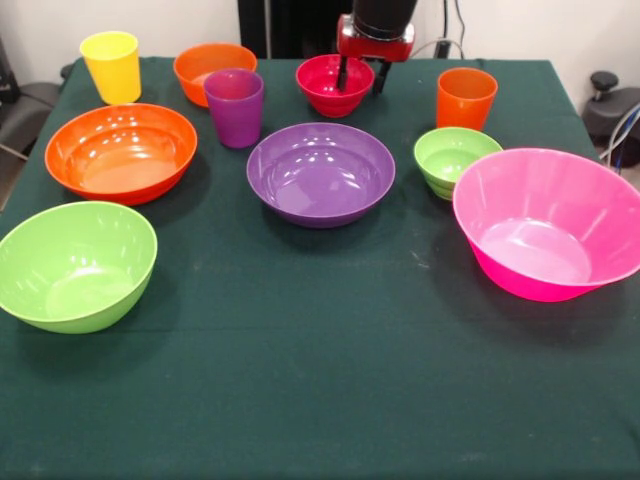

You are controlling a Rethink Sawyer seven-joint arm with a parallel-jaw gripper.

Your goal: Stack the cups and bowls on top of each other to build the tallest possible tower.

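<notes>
My gripper [361,78] is open at the table's far side. Its fingers straddle the right rim of the small red-magenta bowl [328,92], one finger inside and one outside. The small orange bowl [214,68] stands apart to the left, so no bowls are stacked. The yellow cup [112,66], purple cup [234,107] and orange cup [466,98] stand upright in the far row. The small green bowl [455,160], purple bowl [320,173], large orange bowl [121,152], lime green bowl [75,265] and huge pink bowl [550,222] sit separately, all upright.
A dark green cloth [320,380] covers the table. A chair [22,115] stands off its left far corner and a dark object [612,105] off its right far corner.
</notes>
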